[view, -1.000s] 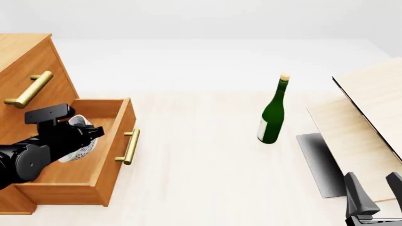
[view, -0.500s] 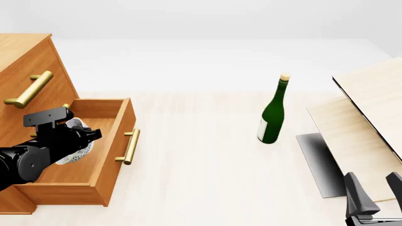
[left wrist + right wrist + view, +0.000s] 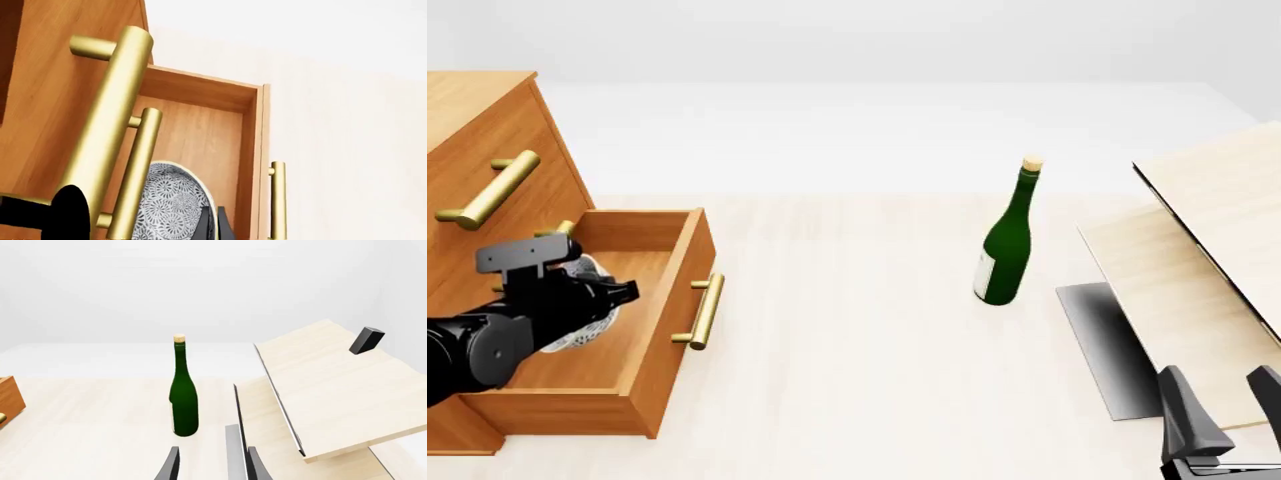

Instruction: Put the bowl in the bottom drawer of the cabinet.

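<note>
Two arms, one cabinet, one bowl, one bottle, assorted boards.

Cabinet (image 3: 487,130): orange-brown wooden chest at the far left of the front view, brass bar handles on its drawer fronts.

Bottom drawer (image 3: 665,330): pulled out toward the middle of the surface (image 3: 854,340), open at the top, its brass handle (image 3: 703,311) on the outer face. The left wrist view shows the drawer's inner floor and front wall from close by, with two upper handles crossing the foreground.

Bowl (image 3: 571,330): white with a grey speckled pattern, inside the open bottom drawer's bounds, tilted on edge rather than lying flat. Whether it rests on the drawer floor cannot be told.

Left gripper (image 3: 585,300): black, reaching into the drawer from the left; its fingers (image 3: 210,225) are pinched on the bowl's rim, as seen in the left wrist view.

Right gripper (image 3: 1228,400): low at the near right corner of the front view, fingers spread apart, holding nothing, well apart from the cabinet.

Green bottle (image 3: 1008,240): upright on the surface, pale cork cap, right of centre, between the drawer and the boards.

Pale wooden boards (image 3: 1214,250): leaning in a stack at the right, a dark grey sheet (image 3: 1108,340) lying beneath their near edge.
</note>
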